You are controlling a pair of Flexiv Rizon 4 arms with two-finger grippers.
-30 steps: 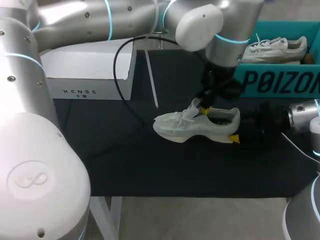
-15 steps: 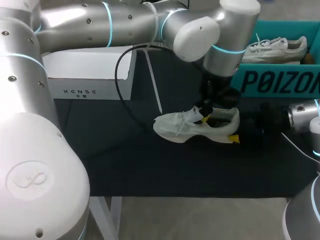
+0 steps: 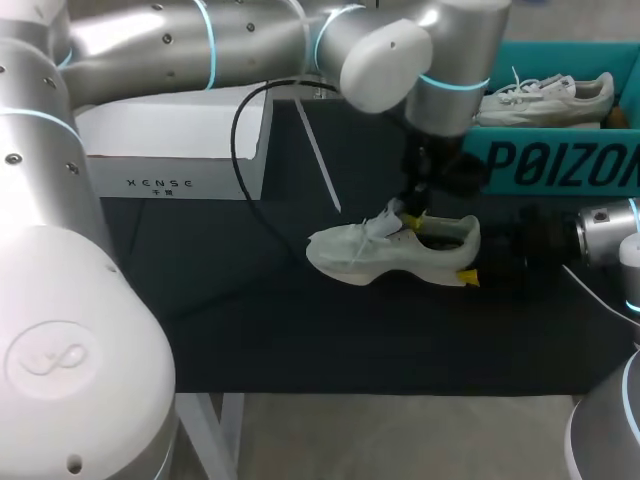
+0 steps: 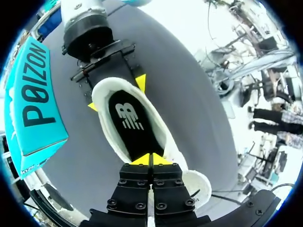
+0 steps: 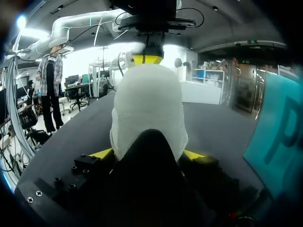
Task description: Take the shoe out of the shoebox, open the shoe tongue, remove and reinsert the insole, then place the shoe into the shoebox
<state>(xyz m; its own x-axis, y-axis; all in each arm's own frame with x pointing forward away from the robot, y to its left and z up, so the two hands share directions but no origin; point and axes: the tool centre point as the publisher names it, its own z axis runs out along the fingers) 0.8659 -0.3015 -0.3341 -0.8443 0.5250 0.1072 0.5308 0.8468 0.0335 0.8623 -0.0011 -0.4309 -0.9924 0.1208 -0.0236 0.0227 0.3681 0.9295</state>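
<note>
Right gripper (image 5: 149, 154): We clamp the heel from both sides, one yellow tip on each flank, low on the table (image 3: 300, 340).
Shoe (image 3: 390, 255): The pale shoe sits upright on the dark table, out of the box, toe pointing toward our left side.
Left gripper (image 4: 151, 160): The tips are pressed together at the front of the shoe's opening, and we judge them pinched on the tongue (image 3: 385, 215).
Step in hand: Opening the tongue. We should draw it up and forward toward the toe in a gentle arc, while the heel clamp holds the shoe flat. A hard or sideways pull could tip the shoe or slip the pinch.
Insole (image 4: 132, 125): The dark insole lies flat inside the shoe, and the opening above it must be wide before we reach in.
White box (image 3: 180, 150): It stands apart from the shoe, on the far left.
Shoebox (image 3: 560, 165): The teal shoebox stands behind the shoe at the far right, with a second shoe (image 3: 545, 98) inside.
Hard to make out: The left tips are in view, but we cannot be sure they hold the tongue. The head view shows only one right tip. The shoebox is cut off at the edge. We cannot tell whether the insole is loose.
</note>
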